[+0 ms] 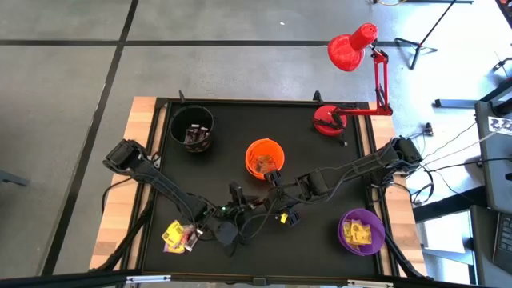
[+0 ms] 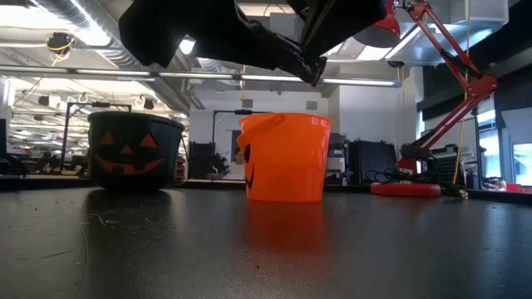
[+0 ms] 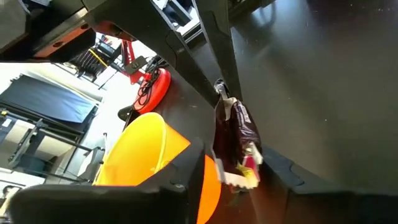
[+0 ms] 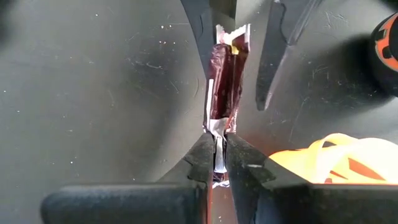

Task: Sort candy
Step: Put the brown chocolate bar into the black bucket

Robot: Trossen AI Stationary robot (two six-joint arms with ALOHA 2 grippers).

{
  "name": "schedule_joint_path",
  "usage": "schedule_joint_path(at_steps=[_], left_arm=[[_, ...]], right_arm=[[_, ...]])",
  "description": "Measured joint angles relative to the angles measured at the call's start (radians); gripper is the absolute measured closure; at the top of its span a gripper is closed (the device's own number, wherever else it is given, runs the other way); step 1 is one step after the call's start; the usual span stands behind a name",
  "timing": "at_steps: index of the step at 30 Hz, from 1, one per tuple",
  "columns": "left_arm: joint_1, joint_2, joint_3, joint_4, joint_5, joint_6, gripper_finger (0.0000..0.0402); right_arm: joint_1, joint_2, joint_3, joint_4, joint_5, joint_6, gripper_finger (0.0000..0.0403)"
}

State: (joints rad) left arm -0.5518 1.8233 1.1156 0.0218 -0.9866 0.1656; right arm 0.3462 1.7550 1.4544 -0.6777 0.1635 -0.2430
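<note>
Matte black table; right pincer [image 4: 216, 155] pinches crinkly maroon candy [image 4: 224, 84].

A lab or workshop: open ceiling ducts [image 2: 58, 17], equipment racks [image 2: 378, 162], concrete floor [image 1: 64, 48].

bright, even overhead light; glare streaks the black table [image 2: 249, 249]; wrist views blur up close.

Black table mat [image 1: 240, 120] on pale wood; orange cup [image 1: 264, 158] and black cup [image 1: 192, 126], each with a jack-o'-lantern face; purple cup [image 1: 362, 231]; red lamp [image 1: 352, 48]; maroon candy [image 4: 224, 84] with white-and-yellow ends; yellow candy pile [image 1: 179, 235].
</note>
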Motion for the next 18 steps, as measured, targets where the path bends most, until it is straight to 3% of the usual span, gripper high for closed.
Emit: schedule_joint_path(at_steps=[8, 18], left_arm=[[-0.005, 0.0, 0.0, 0.009, 0.036, -0.011, 0.039], [-0.004, 0.0, 0.0, 0.003, 0.034, -0.055, 0.039]], right_arm=[[0.0, 0.0, 0.0, -0.002, -0.002, 0.002, 0.0366], [0.0, 0.0, 0.001, -0.06, -0.001, -0.046, 0.0352]])
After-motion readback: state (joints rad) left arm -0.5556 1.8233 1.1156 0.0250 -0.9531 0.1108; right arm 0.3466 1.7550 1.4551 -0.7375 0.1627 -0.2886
